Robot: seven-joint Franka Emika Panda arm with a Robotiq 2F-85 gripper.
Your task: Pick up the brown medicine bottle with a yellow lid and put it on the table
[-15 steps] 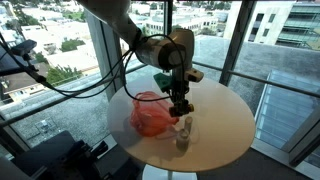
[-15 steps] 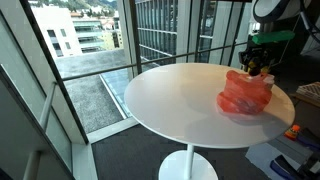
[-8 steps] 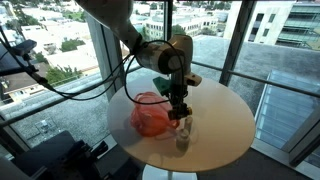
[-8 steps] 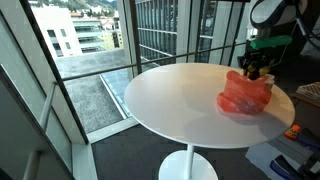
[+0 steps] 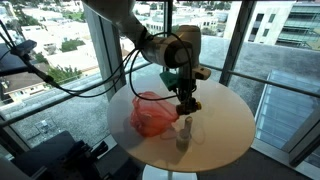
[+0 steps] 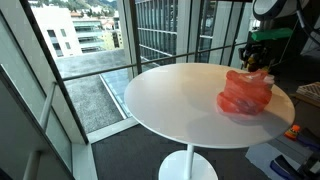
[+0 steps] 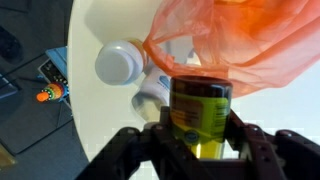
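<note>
The brown medicine bottle [image 7: 200, 108] is clamped between the jaws of the tool [image 7: 202, 150] and held above the desk [image 5: 228, 125], at the edge of the red-orange bag [image 7: 240, 40]. Under the tool, a pale white-capped bottle [image 7: 125, 68] stands on the desk, just beside the bag.

Upper-floor office or lab room, by the look of it; floor-to-ceiling windows [image 6: 90, 60] in dark frames look down on city buildings [image 5: 285, 25] and rooftops; a round white pedestal worktop [image 6: 170, 100] stands beside the glass; black cables [image 5: 60, 88] trail nearby.
</note>
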